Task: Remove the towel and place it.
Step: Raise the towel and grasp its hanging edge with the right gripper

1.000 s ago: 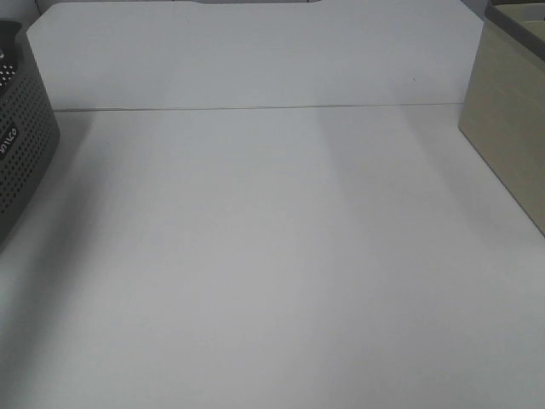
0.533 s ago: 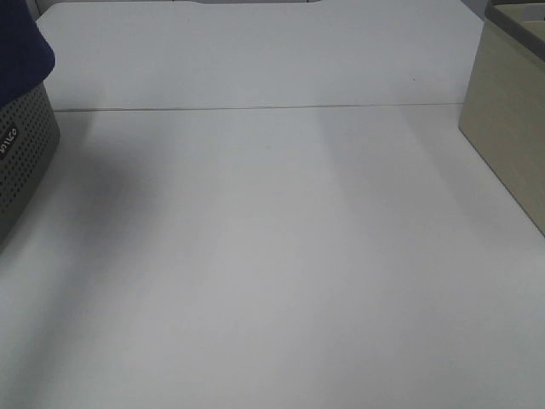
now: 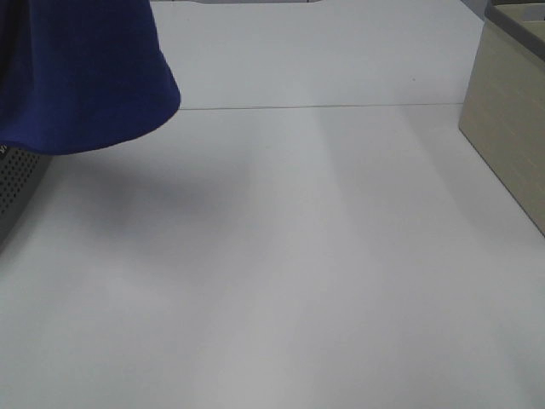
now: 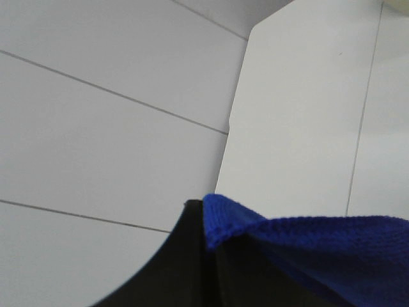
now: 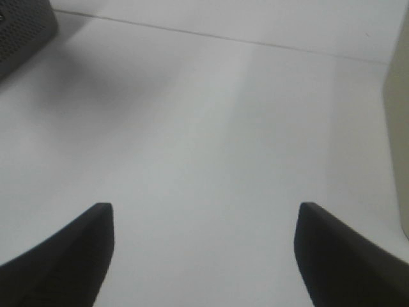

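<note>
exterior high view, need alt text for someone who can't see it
A blue towel hangs lifted at the upper left, hiding most of a grey perforated basket at the left edge and casting a shadow on the table. The white table fills the rest, with a beige box at the right edge.

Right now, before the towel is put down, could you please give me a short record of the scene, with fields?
towel: blue, lifted, hanging at the far left of the high view, not lying on the table
left pincer: shut on the towel's stitched edge
right pincer: open, holds nothing, above bare table
basket: grey, perforated, at the left edge, mostly hidden behind the towel
box: beige, at the right edge
table: white, nothing lying in its middle
</note>
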Robot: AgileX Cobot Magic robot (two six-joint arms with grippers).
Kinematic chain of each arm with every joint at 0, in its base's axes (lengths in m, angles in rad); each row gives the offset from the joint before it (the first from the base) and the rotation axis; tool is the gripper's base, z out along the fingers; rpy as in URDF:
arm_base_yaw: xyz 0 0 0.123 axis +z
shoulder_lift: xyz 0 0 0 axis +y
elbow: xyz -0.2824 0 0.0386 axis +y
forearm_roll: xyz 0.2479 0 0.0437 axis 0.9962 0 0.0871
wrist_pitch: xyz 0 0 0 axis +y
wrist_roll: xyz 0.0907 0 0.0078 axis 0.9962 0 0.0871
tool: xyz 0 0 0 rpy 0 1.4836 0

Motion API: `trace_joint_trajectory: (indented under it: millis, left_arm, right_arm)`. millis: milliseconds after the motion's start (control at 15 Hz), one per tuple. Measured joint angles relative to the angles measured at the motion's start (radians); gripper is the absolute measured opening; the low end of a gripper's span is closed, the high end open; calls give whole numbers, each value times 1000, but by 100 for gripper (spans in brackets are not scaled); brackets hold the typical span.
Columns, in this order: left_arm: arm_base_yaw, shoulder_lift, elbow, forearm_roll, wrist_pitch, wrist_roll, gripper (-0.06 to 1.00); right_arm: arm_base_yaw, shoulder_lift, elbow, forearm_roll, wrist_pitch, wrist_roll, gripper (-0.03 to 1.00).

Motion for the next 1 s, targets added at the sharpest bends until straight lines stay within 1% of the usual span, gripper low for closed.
trace_joint_trajectory:
  millis: [133,267,333,400,533,600,733,800,867,933,1000]
  left_arm:
    - [-68,0,0,0,-3,1,0]
    - [-122,0,0,0,-18,1,0]
    - [-144,0,0,0,-23,1,0]
    - [-152,0,0,0,-23,1,0]
    - [-188,0,0,0,-25,1,0]
    - [-213,4,0,-1,-25,1,0]
    - [-236,20,0,-1,-25,1,0]
    - [-242,24,0,-8,-25,1,0]
    - [-253,33,0,-8,-26,1,0]
    - [-261,43,0,-8,-27,1,0]
    - [-261,52,0,-8,-27,1,0]
  right_arm:
    - [0,95,0,164,-74,-171,73]
    - [0,198,0,328,-122,-357,73]
    - [0,267,0,441,-134,-466,73]
    - [0,302,0,502,-136,-530,73]
    - [0,424,0,712,-113,-755,73]
    - [41,540,-1,893,-108,-959,73]
    - [151,676,-7,1071,-125,-1182,73]
    - [183,718,-12,1111,-137,-1246,73]
    - [238,796,-28,1148,-161,-1331,73]
    - [286,885,-52,1162,-177,-1386,73]
    - [333,960,-83,1165,-185,-1417,73]
